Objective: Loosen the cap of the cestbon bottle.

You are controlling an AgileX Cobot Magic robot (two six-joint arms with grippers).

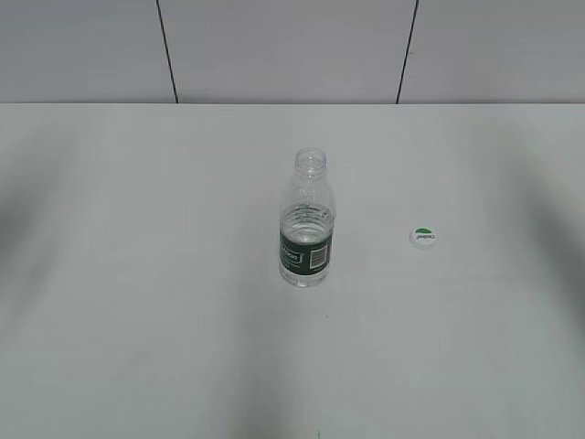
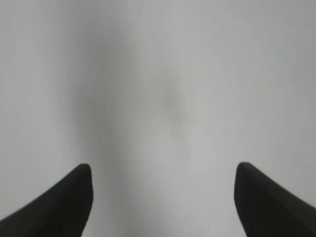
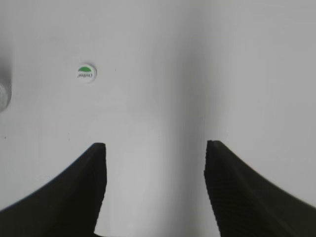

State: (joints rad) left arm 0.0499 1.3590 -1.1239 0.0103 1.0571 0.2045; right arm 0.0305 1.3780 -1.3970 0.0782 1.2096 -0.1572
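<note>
The cestbon bottle (image 1: 306,224) stands upright at the middle of the white table, its neck open and bare, its dark green label band facing me. The cap (image 1: 422,238) lies flat on the table to the bottle's right, green half up; it also shows in the right wrist view (image 3: 86,73), far ahead and left of the jaws. My right gripper (image 3: 154,148) is open and empty above bare table. My left gripper (image 2: 163,170) is open and empty over bare table. Neither gripper shows in the exterior view.
The white table (image 1: 137,274) runs back to a grey panelled wall (image 1: 274,46). A blurred pale edge at the left border of the right wrist view (image 3: 4,94) may be the bottle.
</note>
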